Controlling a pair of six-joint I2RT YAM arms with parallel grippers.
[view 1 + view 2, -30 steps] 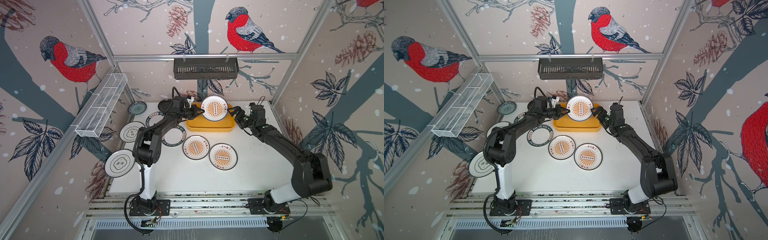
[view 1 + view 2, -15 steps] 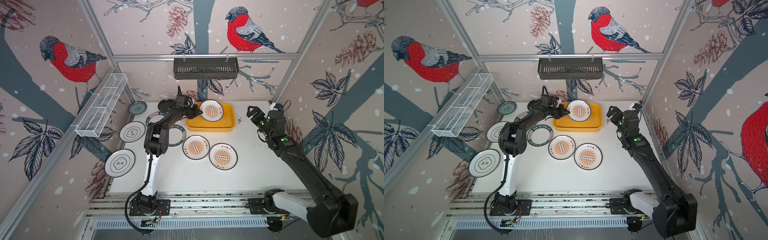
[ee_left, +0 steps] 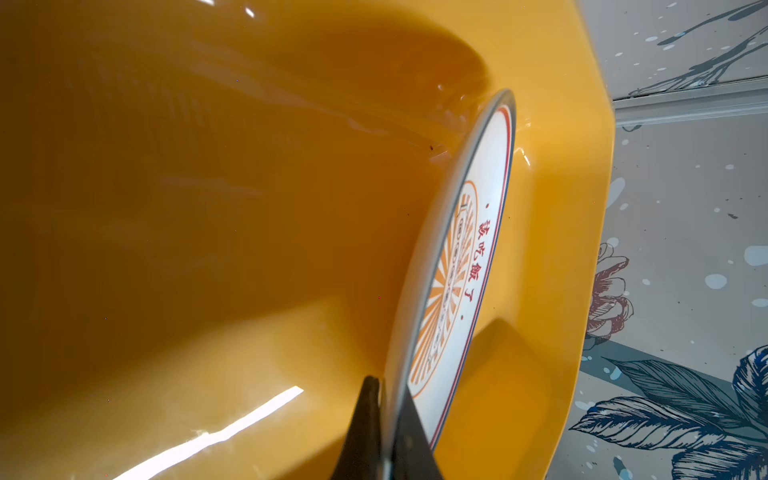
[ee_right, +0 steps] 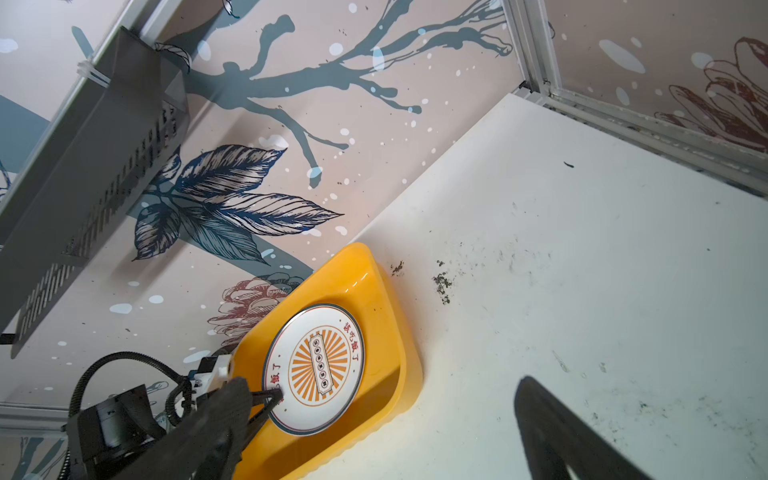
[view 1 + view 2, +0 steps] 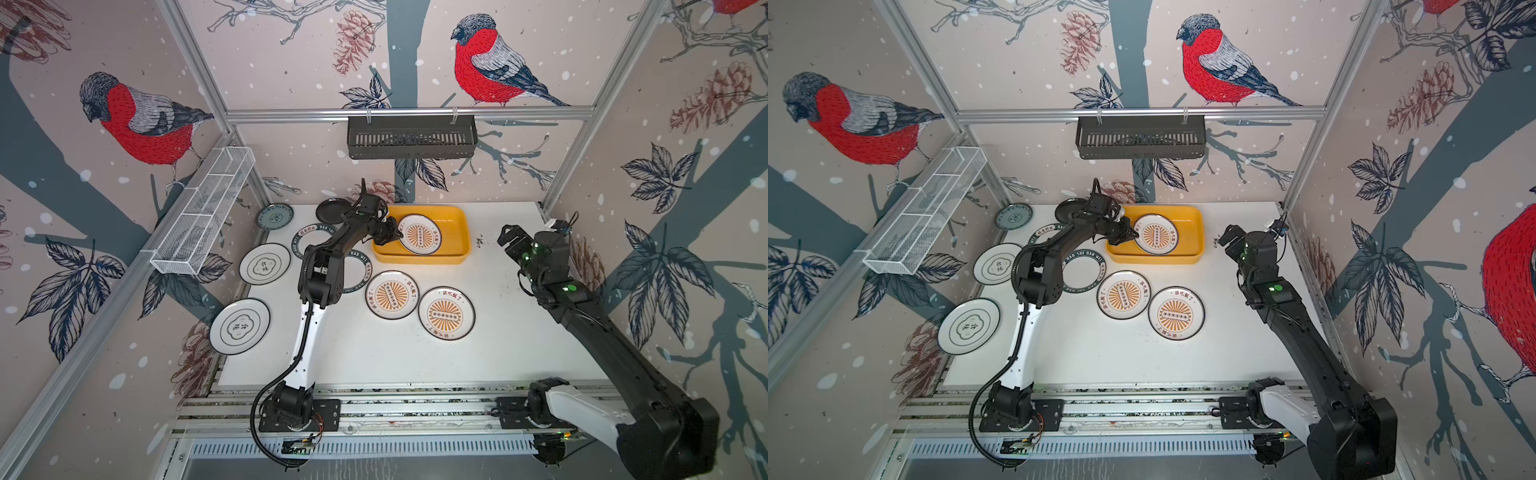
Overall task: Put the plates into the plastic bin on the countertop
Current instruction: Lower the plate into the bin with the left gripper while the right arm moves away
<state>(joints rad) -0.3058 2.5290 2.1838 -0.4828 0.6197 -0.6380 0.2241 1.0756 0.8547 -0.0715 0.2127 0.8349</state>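
Observation:
My left gripper [image 5: 397, 237] [image 3: 384, 390] is shut on the rim of a white plate with an orange sunburst [image 5: 419, 234] [image 5: 1155, 234] [image 3: 469, 266] [image 4: 318, 368]. The plate is tilted inside the yellow plastic bin [image 5: 461, 232] [image 3: 208, 208] [image 4: 390, 324], its far edge down near the bin's wall. My right gripper [image 5: 509, 239] [image 4: 382, 384] hangs open and empty over the countertop [image 5: 519, 332], right of the bin. Two more sunburst plates [image 5: 392, 295] [image 5: 446, 313] lie in front of the bin. Lettered-rim plates [image 5: 357, 270] lie partly under the left arm.
Two white plates with black characters [image 5: 264, 264] [image 5: 240, 326] lie at the left edge, a small black plate [image 5: 332, 210] and a grey-blue one [image 5: 274, 216] at the back left. A black slotted basket [image 5: 410, 137] hangs on the back wall, a white wire rack [image 5: 205, 210] on the left.
Both grippers were at the sunburst plate above the bin. The right gripper has let go and pulled back to the right; the left has lowered the plate into the bin.

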